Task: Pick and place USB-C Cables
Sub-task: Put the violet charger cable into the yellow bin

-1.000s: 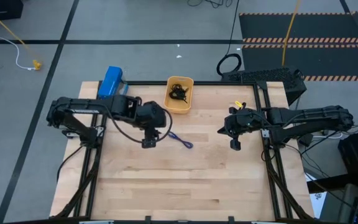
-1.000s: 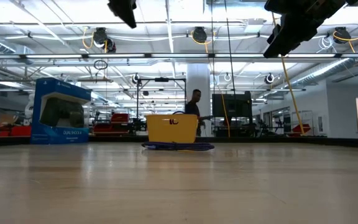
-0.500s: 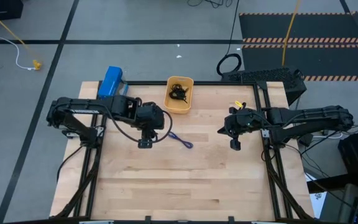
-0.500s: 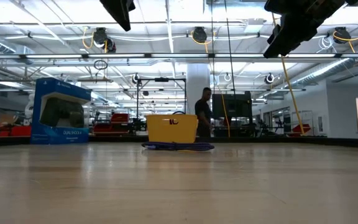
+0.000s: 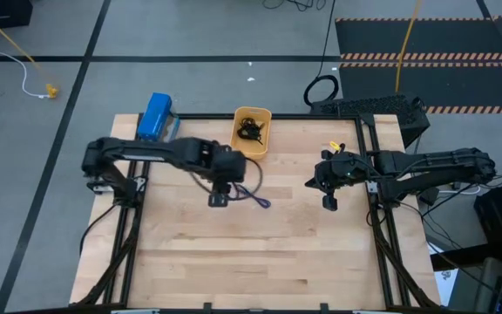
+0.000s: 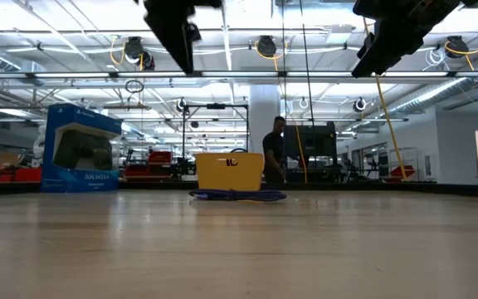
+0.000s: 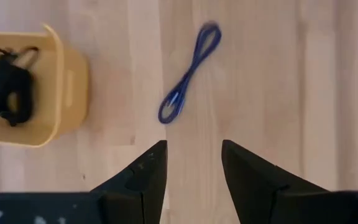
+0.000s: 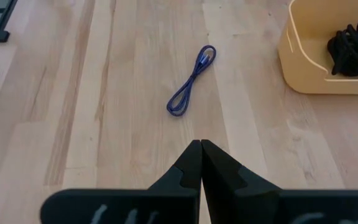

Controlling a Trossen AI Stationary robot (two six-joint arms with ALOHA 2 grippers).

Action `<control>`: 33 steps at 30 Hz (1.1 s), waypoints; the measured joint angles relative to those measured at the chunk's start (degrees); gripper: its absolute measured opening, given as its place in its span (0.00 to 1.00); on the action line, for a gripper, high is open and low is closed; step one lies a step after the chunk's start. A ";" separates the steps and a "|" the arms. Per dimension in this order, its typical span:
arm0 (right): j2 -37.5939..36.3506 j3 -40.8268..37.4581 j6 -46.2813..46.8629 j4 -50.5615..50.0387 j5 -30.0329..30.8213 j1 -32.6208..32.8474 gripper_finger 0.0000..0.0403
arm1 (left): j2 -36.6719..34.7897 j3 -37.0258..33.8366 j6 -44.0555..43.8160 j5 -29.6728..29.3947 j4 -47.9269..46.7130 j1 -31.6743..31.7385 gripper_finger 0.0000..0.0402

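The blue-purple USB-C cable lies flat on the wood as a long narrow loop, just nearer than the orange tray; it also shows in the wrist views. One black cable bundle lies inside the tray. My left gripper hangs open above the table, just left of the blue-purple cable, touching nothing. My right gripper is shut and held high over the right part of the table.
A blue box stands at the far left corner, also seen in the low view. A small yellow item lies by the right arm. A thick black cord ring lies on the floor beyond the table. A person walks far behind.
My left gripper has moved toward the table's right, closer to the blue-purple cable, and has come down a little in the low view. The cables and the tray have stayed in place. The person in the background has walked to the right.
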 joint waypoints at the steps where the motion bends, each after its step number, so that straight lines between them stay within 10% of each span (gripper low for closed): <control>1: 0.00 0.00 0.15 0.04 0.00 0.00 0.00 | 1.52 -0.01 0.79 0.00 0.11 0.09 0.39; 15: 0.00 0.00 -0.28 -0.52 0.00 0.00 0.00 | 19.17 -0.04 10.80 -0.02 10.22 1.71 0.39; 33: 0.00 -0.02 -0.11 -2.34 0.15 0.00 0.00 | 24.65 -0.04 12.76 6.25 17.50 4.36 0.39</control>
